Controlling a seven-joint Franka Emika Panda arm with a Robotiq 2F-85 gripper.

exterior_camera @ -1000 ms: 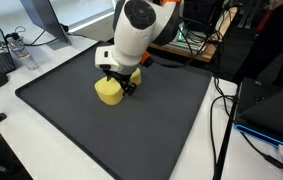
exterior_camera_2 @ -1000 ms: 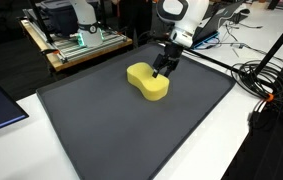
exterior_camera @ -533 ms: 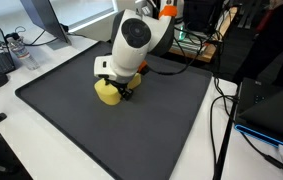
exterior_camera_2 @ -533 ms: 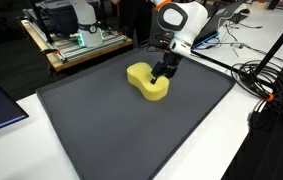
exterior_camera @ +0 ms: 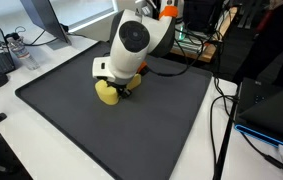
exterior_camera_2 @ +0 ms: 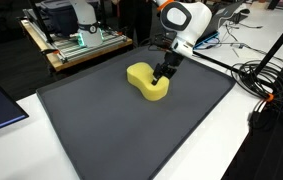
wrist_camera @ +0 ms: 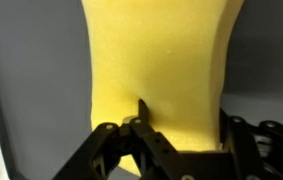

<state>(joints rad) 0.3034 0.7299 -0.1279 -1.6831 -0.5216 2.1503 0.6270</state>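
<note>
**Item:** yellow foam block (exterior_camera_2: 144, 80), waisted in shape, lying flat towards the far half of a dark grey mat (exterior_camera_2: 111, 130).

**Claw** (exterior_camera_2: 159, 77): lowered onto the block's end. In the wrist view its fingers (wrist_camera: 141, 115) straddle the foam (wrist_camera: 156, 60); whether they pinch it or stand spread cannot be told.

**Surface:** the mat covers most of a white worktop (exterior_camera: 41, 150).

**Room:** a monitor (exterior_camera: 41, 15) stands behind the mat, black cables (exterior_camera_2: 256, 80) trail alongside it, and a wooden rack of equipment (exterior_camera_2: 76, 45) stands beyond.
</note>
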